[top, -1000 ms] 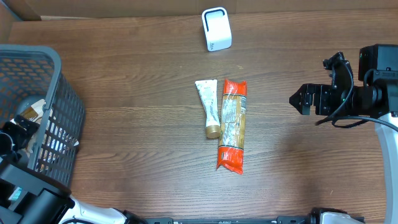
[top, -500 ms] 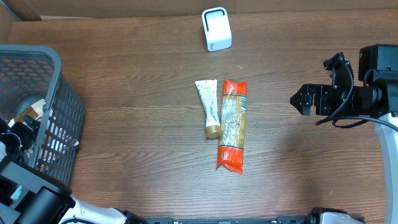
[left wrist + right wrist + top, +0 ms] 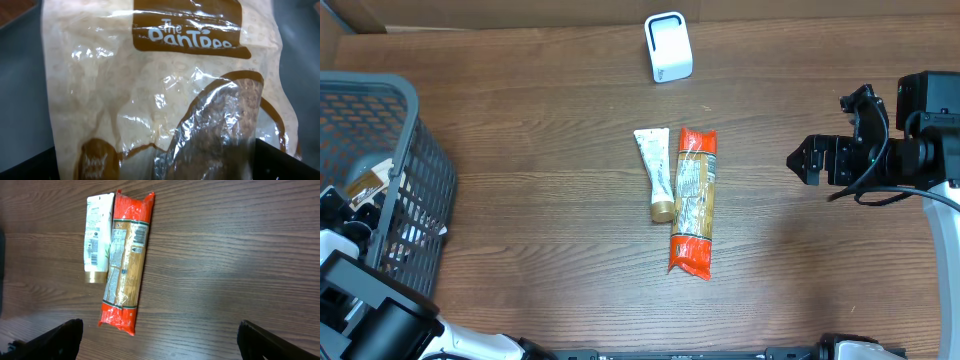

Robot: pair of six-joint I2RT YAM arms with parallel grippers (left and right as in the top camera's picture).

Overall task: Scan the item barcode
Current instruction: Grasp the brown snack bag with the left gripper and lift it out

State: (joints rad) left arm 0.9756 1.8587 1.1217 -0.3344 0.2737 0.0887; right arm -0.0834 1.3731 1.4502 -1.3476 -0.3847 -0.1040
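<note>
A white barcode scanner (image 3: 668,47) stands at the table's far edge. At mid-table a white tube (image 3: 656,172) and an orange pasta packet (image 3: 693,200) lie side by side. In the right wrist view the tube (image 3: 97,239) shows a small barcode, with the pasta packet (image 3: 126,260) beside it. My right gripper (image 3: 160,342) hovers open over bare wood to their right, holding nothing. My left gripper (image 3: 160,167) is open inside the basket (image 3: 415,170), its fingers on either side of a cream and brown "The Pantree" bag (image 3: 165,85) that fills the view.
The grey mesh basket sits at the table's left edge and holds several packaged items (image 3: 365,178). The left arm (image 3: 360,300) rises from the near left corner. The right arm's body (image 3: 920,140) is at the right edge.
In the overhead view the left arm has shifted slightly deeper into the basket. The right arm and the items on the table have not moved.
</note>
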